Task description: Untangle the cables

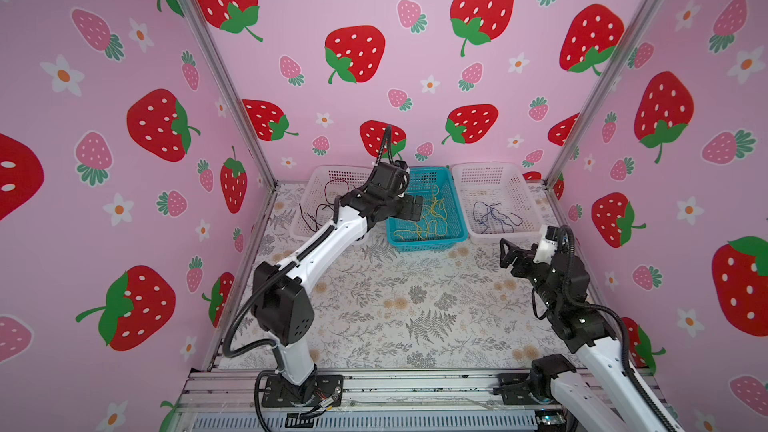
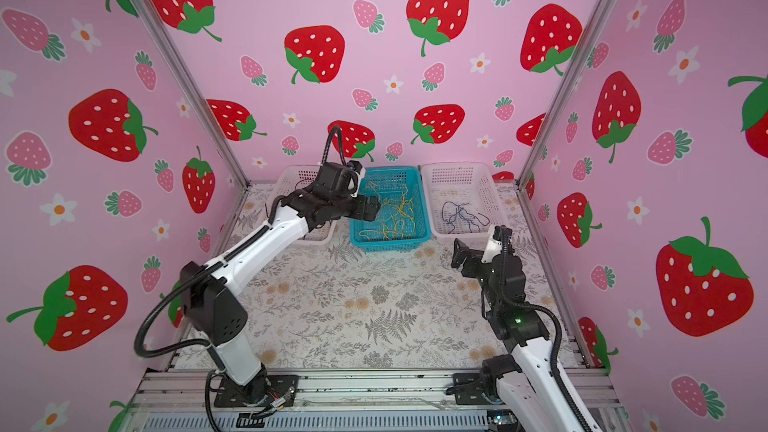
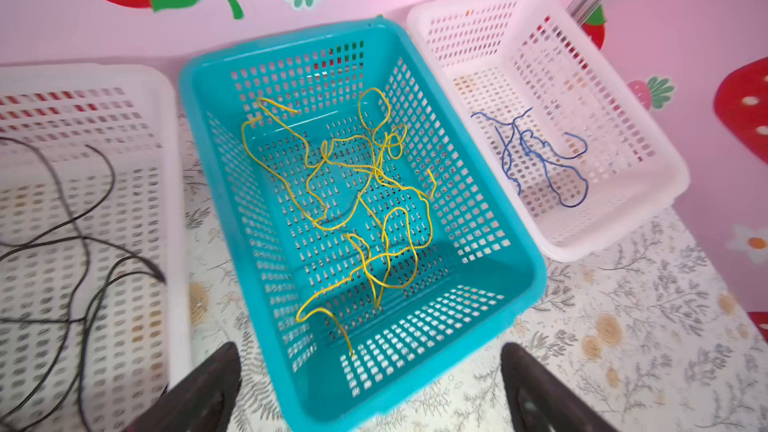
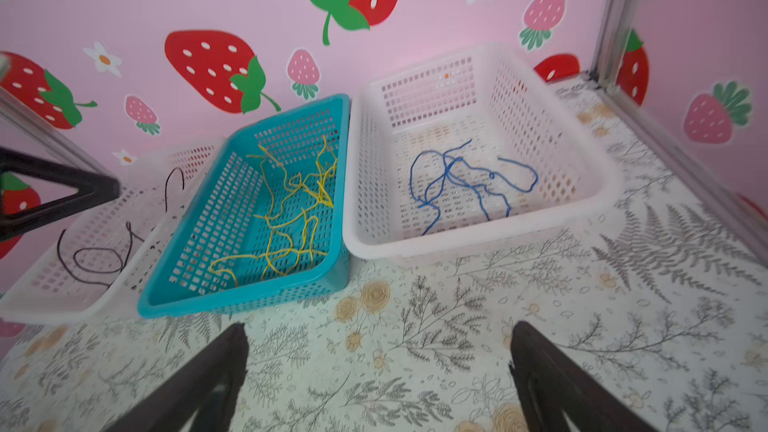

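Observation:
The cables lie sorted by colour in three baskets along the back wall. Yellow cables sit tangled in the teal basket. Black cables lie in the left white basket. Blue cables lie in the right white basket. My left gripper hangs open over the teal basket's near left part, holding nothing. My right gripper stands open and empty above the tablecloth, in front of the right white basket.
The floral tablecloth covers the table in front of the baskets. Pink strawberry walls close in the back and both sides, with metal posts at the back corners. An aluminium rail carries both arm bases at the front edge.

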Robot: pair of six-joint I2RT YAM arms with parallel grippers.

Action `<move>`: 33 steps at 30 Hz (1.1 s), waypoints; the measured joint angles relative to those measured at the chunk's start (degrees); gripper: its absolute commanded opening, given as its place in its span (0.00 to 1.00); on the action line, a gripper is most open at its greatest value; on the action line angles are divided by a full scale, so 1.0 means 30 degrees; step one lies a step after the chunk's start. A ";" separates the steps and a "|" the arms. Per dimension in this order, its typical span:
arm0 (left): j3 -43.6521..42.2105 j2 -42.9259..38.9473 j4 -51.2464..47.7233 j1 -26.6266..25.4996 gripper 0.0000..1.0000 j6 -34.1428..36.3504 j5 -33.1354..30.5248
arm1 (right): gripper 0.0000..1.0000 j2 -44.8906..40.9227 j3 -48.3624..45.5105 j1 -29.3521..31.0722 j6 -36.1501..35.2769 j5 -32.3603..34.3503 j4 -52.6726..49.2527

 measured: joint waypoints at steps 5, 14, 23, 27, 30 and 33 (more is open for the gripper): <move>-0.5894 -0.6054 0.2463 0.0022 0.99 0.0109 -0.1887 | 0.99 -0.1479 -0.2346 0.0000 -0.1195 0.2565 0.2776; -1.7143 -1.3668 0.6710 0.2973 0.99 0.0860 -0.5319 | 0.99 0.3526 -0.4677 -0.0277 -0.3767 0.7278 0.8255; -2.0917 -1.4054 1.0054 0.7577 0.99 0.0000 -0.6608 | 0.99 1.1526 -0.7169 -0.0437 -0.6958 0.9398 1.8068; -2.2032 -1.2626 1.2655 0.9049 0.99 0.0219 -0.6688 | 0.99 1.3784 -0.7796 -0.0663 -0.7745 0.9406 2.2250; -2.2542 -1.0557 1.5081 0.9661 0.99 0.0597 -0.6557 | 0.99 1.5016 -0.7861 -0.1282 -0.7978 0.8976 2.4910; -2.3292 -0.8539 1.7857 1.0098 0.99 0.1049 -0.6266 | 0.99 1.6560 -0.7898 -0.2033 -0.8029 0.7817 2.7117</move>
